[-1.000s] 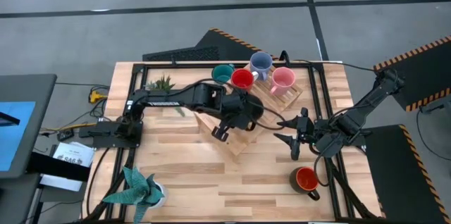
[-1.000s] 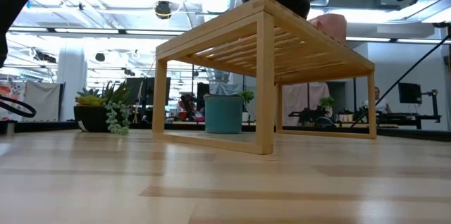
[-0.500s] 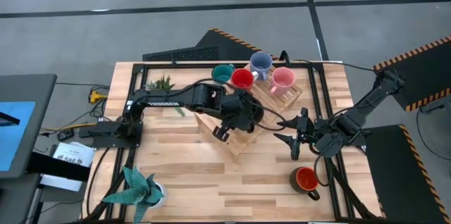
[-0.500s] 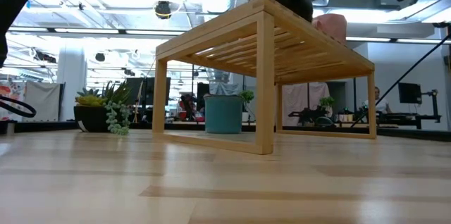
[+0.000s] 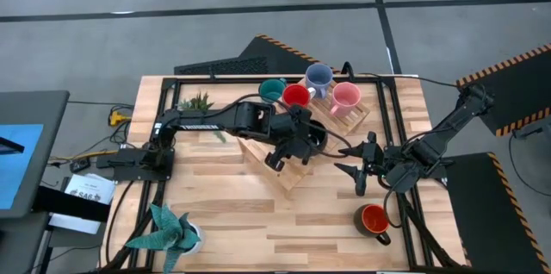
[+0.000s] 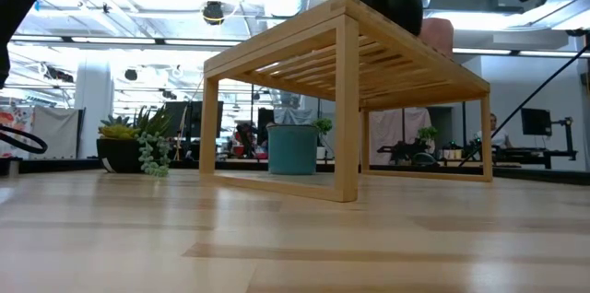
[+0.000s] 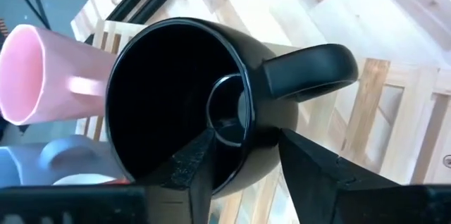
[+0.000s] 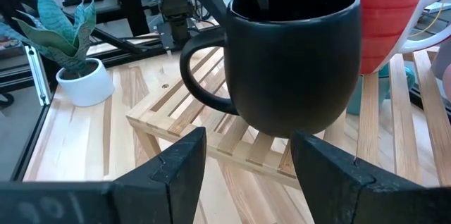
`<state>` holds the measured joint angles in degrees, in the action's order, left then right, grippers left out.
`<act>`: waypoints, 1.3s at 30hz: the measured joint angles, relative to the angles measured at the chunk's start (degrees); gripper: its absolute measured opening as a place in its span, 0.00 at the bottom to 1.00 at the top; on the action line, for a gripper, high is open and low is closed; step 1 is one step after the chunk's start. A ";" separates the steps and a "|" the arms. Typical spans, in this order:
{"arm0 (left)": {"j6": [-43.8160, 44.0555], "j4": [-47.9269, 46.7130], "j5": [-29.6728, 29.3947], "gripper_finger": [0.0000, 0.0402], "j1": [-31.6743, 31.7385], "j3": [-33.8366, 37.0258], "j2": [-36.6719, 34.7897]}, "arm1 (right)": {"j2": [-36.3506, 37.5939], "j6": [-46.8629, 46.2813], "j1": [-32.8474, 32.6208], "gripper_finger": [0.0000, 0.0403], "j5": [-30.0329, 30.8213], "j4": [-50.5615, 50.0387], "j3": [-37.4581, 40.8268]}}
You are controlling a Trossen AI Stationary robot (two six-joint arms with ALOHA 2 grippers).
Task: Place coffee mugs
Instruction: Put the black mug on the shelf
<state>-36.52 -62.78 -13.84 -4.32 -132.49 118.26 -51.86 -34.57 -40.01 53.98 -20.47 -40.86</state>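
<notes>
A black mug (image 7: 176,97) stands upright on the wooden slatted rack (image 5: 288,173) at mid-table, also seen from the right wrist (image 8: 296,62). My left gripper (image 7: 245,146) reaches down over it, open. One finger is inside the mug and one outside, astride the wall beside the handle (image 7: 310,69). I see no contact. Red (image 5: 295,96), lavender (image 5: 319,76) and pink (image 5: 345,97) mugs stand on the rack's far part, and a teal mug (image 5: 272,90) stands beside them. An orange-red mug (image 5: 374,220) sits on the table at the near right. My right gripper (image 5: 359,171) waits open, right of the rack.
A small succulent (image 5: 198,102) stands at the far left. A snake plant in a white pot (image 5: 168,233) stands at the near left corner. Bare tabletop (image 5: 241,214) lies in front of the rack. Black frame rails run along the table's edges.
My left gripper has shifted a little toward the table's right edge over the rack. The black mug is now slightly farther right on the slats.
</notes>
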 joint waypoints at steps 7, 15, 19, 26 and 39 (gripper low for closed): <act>-0.70 0.82 -2.67 0.37 -0.04 0.00 0.00 | -0.01 0.00 0.00 0.58 0.01 0.00 0.00; -1.67 1.20 -5.26 0.37 -0.07 0.00 0.00 | -0.01 0.00 0.00 0.58 0.02 0.00 0.02; -2.16 1.20 -6.86 0.37 -0.32 0.00 0.00 | -0.01 0.00 0.00 0.58 0.02 0.00 0.02; -3.77 1.16 -10.24 0.37 -1.25 0.00 0.00 | -0.01 0.00 0.00 0.58 0.02 0.00 0.02; -6.57 0.92 -17.14 0.37 -3.30 0.00 0.00 | -0.01 0.02 0.00 0.58 0.04 -0.02 0.02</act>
<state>-43.09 -61.86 -30.98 -7.62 -132.49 118.26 -51.88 -34.54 -40.01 54.02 -20.49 -40.84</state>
